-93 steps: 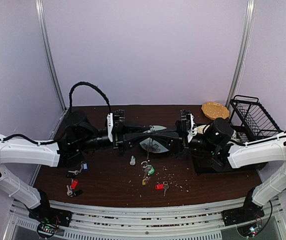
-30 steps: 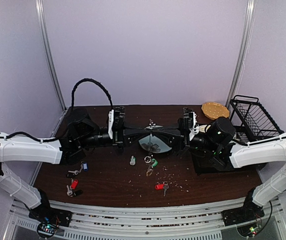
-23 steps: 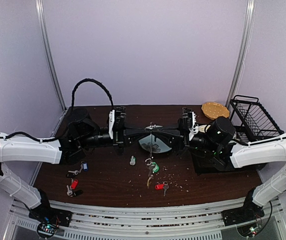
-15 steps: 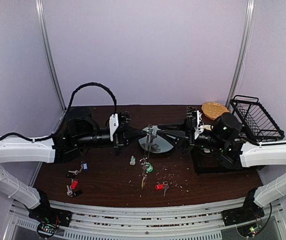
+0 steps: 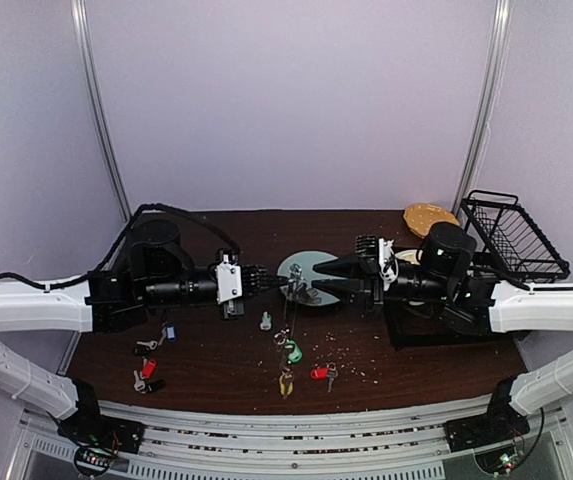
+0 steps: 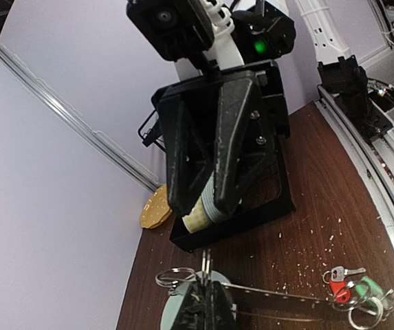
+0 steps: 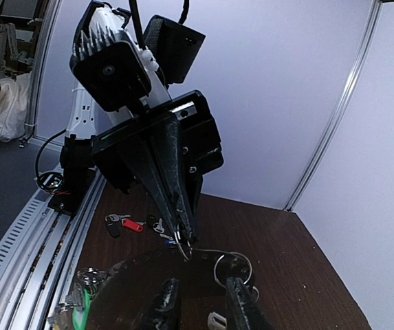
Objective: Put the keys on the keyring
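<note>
My left gripper [image 5: 284,284] is shut on the top of the keyring [image 5: 287,312], a thin grey wire loop hanging edge-on above the table. Keys with a green tag [image 5: 294,351] and a yellowish one [image 5: 286,381] dangle at its low end. In the left wrist view the wire [image 6: 286,297] runs from my fingertips [image 6: 207,297], with a small split ring [image 6: 176,277] beside them. My right gripper [image 5: 317,276] stands open just right of the loop, nothing between its fingers [image 7: 168,302]. Loose keys lie on the table: red tag [image 5: 318,373], blue tag [image 5: 170,332], another red [image 5: 148,367].
The pale green plate [image 5: 318,262] lies under the grippers. A tiny clear bottle [image 5: 265,321] stands near the hanging keys. A black tray [image 5: 436,325] sits under the right arm. A black wire rack [image 5: 511,235] and a cork coaster [image 5: 428,217] are at the back right. Crumbs dot the table.
The right gripper has opened, let go of the keyring and drawn back slightly to the right. The left arm has pulled back left, and the loop now hangs down from it with the keys lower.
</note>
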`<action>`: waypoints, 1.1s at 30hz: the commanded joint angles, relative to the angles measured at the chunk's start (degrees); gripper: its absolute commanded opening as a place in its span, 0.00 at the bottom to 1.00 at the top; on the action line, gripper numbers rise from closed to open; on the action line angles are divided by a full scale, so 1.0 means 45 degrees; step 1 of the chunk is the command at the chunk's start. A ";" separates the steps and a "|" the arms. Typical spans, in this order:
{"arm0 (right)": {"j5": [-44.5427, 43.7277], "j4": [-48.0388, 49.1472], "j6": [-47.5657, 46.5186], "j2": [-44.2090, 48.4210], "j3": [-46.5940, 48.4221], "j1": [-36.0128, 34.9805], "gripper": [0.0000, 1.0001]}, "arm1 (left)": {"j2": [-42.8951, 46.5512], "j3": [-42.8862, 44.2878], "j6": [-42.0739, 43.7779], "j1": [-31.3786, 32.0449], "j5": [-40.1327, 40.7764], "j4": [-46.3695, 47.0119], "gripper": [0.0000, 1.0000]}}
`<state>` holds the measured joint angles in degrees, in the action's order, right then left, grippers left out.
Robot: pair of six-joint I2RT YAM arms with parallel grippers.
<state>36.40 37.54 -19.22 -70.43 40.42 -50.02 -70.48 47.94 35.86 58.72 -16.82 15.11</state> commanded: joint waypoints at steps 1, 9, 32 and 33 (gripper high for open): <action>0.0081 -0.0374 -0.0759 -0.0170 0.0759 -0.0274 0.25 | 0.0414 0.0686 0.1361 0.0199 0.0586 0.0039 0.00; 0.0021 -0.0615 -0.1057 -0.0369 0.0825 -0.0640 0.20 | 0.0246 0.0795 0.1608 0.0425 0.0769 0.0020 0.00; -0.2285 -0.0304 -0.1612 -0.0483 0.0876 -0.1068 0.16 | 0.0012 0.1302 0.1615 0.0623 0.0885 -0.1198 0.00; -0.2337 -0.0304 -0.1676 -0.0432 0.0843 -0.1062 0.16 | 0.0016 0.1375 0.1553 0.0623 0.0930 -0.1309 0.00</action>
<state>29.89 34.37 -26.52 -73.84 43.79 -54.57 -70.41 51.07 42.59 60.53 -12.12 8.64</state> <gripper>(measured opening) 0.154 0.005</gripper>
